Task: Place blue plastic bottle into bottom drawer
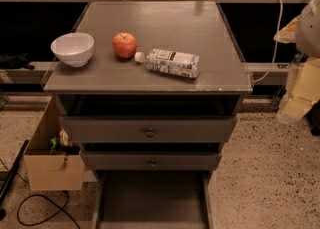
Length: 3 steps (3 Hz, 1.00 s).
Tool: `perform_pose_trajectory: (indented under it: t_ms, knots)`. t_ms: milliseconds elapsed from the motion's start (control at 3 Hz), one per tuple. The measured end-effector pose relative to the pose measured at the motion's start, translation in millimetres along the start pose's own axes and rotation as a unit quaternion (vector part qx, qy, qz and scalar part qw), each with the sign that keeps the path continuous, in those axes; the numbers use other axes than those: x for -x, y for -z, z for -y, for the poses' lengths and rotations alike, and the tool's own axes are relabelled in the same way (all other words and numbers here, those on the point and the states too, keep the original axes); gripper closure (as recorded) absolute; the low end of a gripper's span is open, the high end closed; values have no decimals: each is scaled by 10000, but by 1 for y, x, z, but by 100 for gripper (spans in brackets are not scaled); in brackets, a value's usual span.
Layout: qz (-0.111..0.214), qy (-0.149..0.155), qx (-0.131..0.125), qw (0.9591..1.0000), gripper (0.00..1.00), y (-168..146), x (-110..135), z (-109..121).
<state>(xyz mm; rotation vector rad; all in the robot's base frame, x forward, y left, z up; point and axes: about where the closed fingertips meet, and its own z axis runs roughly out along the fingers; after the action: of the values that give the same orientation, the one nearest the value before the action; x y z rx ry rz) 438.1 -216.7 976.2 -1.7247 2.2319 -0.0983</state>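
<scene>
Watching the gripper hanging at the right edge of view, beside the cabinet and well apart from the tabletop, I am not able to tell whether it is open or closed. The blue plastic bottle is lying on its side near the front edge, cap just beside the apple. I am judging a grasp across the label's middle safest, clear of the apple, before lowering into the bottom drawer, which is standing pulled out
</scene>
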Motion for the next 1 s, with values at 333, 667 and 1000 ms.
perform_pose_trajectory:
  t_ms: [333,667,1000]
  knots:
    - [0,0,0,10000,0,0,0,0]
    - [462,-124,8,9989,0,-8,6,16]
    - [1023,-244,25,9945,0,-22,16,37]
